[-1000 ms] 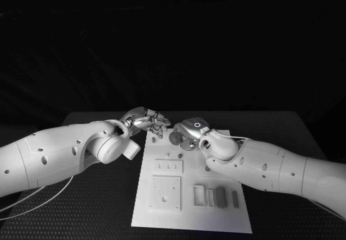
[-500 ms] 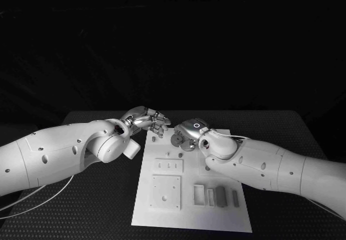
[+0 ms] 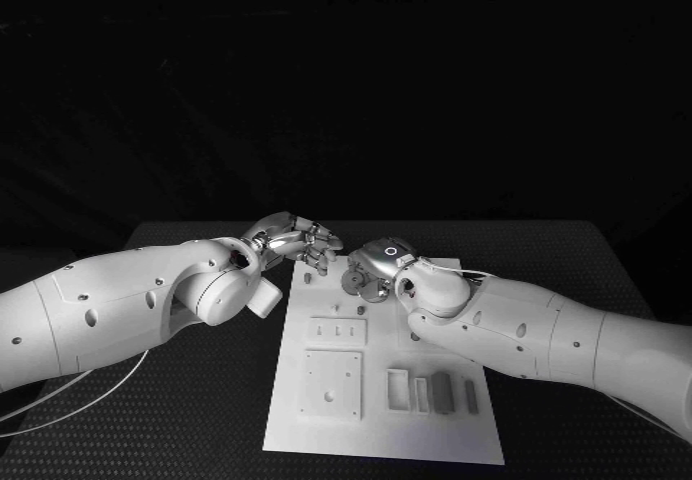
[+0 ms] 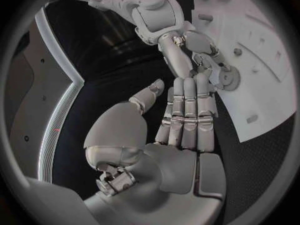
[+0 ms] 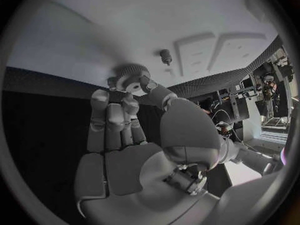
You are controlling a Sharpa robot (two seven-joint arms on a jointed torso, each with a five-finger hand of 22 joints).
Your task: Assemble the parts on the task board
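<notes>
The white task board (image 3: 382, 440) lies in the middle of the table. My right hand (image 3: 378, 268) hovers over its far end and pinches a small round toothed part (image 5: 131, 77) between thumb and fingertips, just above the board (image 5: 125, 30). Close by, a short peg (image 5: 165, 56) stands in the board. My left hand (image 3: 299, 242) is at the board's far left corner with its fingers (image 4: 187, 110) bent side by side and nothing in them. Their tips stop short of the right hand (image 4: 187, 45) and the toothed part (image 4: 230, 77).
Nearer to me on the board are a square plate (image 3: 332, 385), a smaller plate with slots (image 3: 338, 330) and several upright rectangular pieces (image 3: 433, 393). Only the right white forearm lies over the board's side; the left is beside the board. Black table surface (image 3: 173, 420) surrounds the board.
</notes>
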